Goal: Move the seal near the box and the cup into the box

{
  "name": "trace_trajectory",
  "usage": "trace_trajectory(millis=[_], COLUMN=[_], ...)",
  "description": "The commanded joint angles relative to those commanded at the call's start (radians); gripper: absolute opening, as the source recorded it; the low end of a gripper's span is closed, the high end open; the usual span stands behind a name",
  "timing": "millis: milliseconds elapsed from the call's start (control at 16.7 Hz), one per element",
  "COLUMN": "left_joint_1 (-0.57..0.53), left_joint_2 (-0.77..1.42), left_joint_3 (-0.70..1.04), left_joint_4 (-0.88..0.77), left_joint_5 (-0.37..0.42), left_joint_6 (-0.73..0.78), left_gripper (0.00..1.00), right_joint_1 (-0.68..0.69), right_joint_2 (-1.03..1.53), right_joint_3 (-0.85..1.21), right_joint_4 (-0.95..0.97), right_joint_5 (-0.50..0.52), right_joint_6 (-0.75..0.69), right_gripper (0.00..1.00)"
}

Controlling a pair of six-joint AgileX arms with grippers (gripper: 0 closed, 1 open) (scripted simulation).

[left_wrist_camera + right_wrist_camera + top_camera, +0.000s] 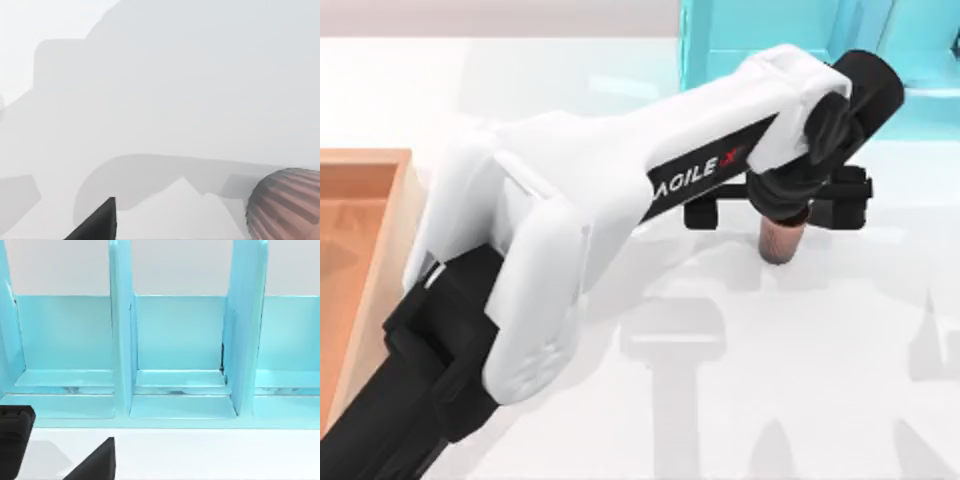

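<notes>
We are reaching our left arm across to the frame's upper right, its end effector poised over the cup; whether it is clenched, we cannot tell.

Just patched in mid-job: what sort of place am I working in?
Likely a simulated tabletop test bench: plain white table, cyan shelf, wooden box, and the left tool over a cup.

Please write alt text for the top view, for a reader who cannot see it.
The left gripper is directly above the cup, which stands on the white table in front of the cyan shelf frame. The box lies at the left edge.
</notes>
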Motion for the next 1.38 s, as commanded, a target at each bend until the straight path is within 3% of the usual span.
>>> trace_trajectory(millis=[60, 840, 1380], left_joint_1=[0.000, 0.000, -0.004], left_joint_2=[0.000, 0.000, 0.001], left_joint_3=[0.000, 0.000, 0.000], left_joint_4=[0.000, 0.000, -0.001], left_joint_5=[0.000, 0.000, 0.000], left_joint_6=[0.000, 0.000, 0.001], left_gripper=[1.00, 0.02, 0.00], right_joint_1=[0.000, 0.000, 0.000], right_joint_2=[0.000, 0.000, 0.000], right_joint_3=[0.000, 0.000, 0.000], right_joint_4=[0.000, 0.000, 0.000], right_joint_5=[0.000, 0.000, 0.000], right_joint_6=[0.000, 0.000, 0.000], right_gripper=[1.00, 1.00, 1.00])
